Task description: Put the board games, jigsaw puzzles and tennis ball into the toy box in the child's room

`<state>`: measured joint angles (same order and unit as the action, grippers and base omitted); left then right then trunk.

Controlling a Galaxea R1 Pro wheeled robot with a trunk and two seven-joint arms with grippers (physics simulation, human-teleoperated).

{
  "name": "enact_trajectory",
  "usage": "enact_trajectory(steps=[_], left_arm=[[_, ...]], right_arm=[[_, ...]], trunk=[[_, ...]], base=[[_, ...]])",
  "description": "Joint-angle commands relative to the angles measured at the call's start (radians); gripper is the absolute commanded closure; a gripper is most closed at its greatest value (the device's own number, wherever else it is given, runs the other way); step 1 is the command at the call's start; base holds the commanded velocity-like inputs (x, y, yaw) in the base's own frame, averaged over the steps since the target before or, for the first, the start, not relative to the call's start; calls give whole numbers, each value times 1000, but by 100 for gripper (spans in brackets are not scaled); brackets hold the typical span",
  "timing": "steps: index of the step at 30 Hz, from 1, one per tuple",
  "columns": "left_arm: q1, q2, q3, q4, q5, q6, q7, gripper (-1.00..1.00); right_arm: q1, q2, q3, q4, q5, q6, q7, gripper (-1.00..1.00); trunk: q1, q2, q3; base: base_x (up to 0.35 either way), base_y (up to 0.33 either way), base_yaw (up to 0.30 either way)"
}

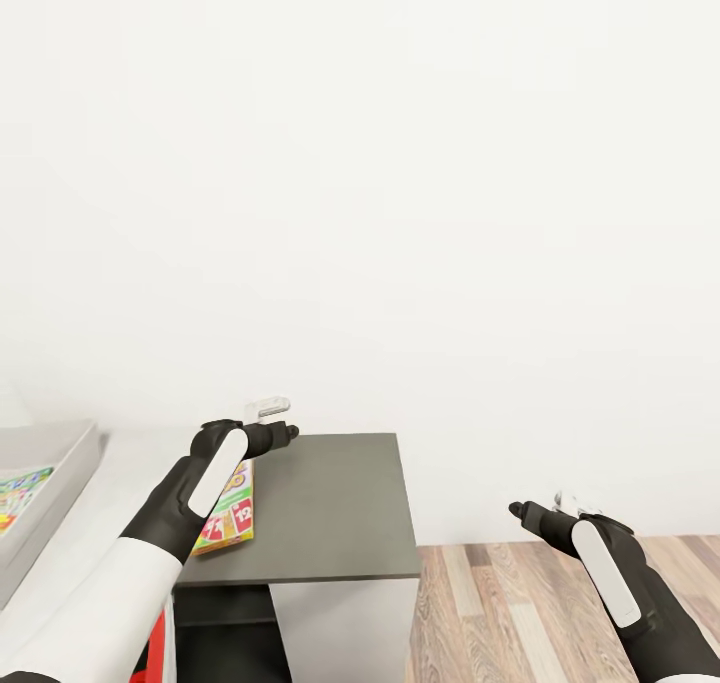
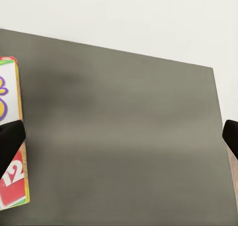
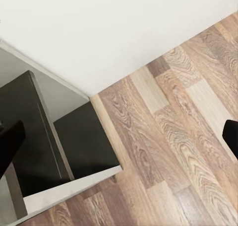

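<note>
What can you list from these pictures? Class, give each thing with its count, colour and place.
Card game box: one, yellow-green with red cards, on the dark side unit under the left arm.
Side unit: one, dark grey, against the wall.
Tray: one, pale grey, far left on the table, holding a colourful box.
Floor: wood planks, lower right.
Wall: white.
Left gripper: open above the side unit.
Right gripper: open above the floor.

Yellow-green Skip-Bo board game box with red number cards, lying flat on dark grey side unit near its left edge, pale grey toy box on worktop further left, puzzle-patterned box inside it
</note>
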<state>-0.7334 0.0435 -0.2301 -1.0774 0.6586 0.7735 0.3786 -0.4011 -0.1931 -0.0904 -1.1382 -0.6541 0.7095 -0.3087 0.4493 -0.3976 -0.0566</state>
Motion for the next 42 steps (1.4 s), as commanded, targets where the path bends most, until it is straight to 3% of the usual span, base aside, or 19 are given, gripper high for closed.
enact_trajectory(steps=[1,15,24,32,42], left_arm=[[-1,1,-3,-1,10,1,10,-100],[0,6,-3,1,6,0,17,-100],[4,4,-3,-1,8,-2,69,-100],[8,1,-3,-11,9,-3,73,-100],[8,0,-4,-15,9,-4,72,-100]], right_arm=[[-1,0,0,-2,-11,3,-9,-100],[-19,-5,1,25,-10,17,-10,-100],[-26,-7,1,36,-15,73,-10,-100],[-10,-7,-56,62,-14,76,5,-100],[-8,-6,-73,70,-14,78,8,-100]], trunk=[[1,-2,-2],[1,-2,-2],[1,-2,-2],[1,-2,-2],[1,-2,-2]], base=[[0,0,154],[0,0,252],[0,0,50],[0,0,2],[0,0,0]])
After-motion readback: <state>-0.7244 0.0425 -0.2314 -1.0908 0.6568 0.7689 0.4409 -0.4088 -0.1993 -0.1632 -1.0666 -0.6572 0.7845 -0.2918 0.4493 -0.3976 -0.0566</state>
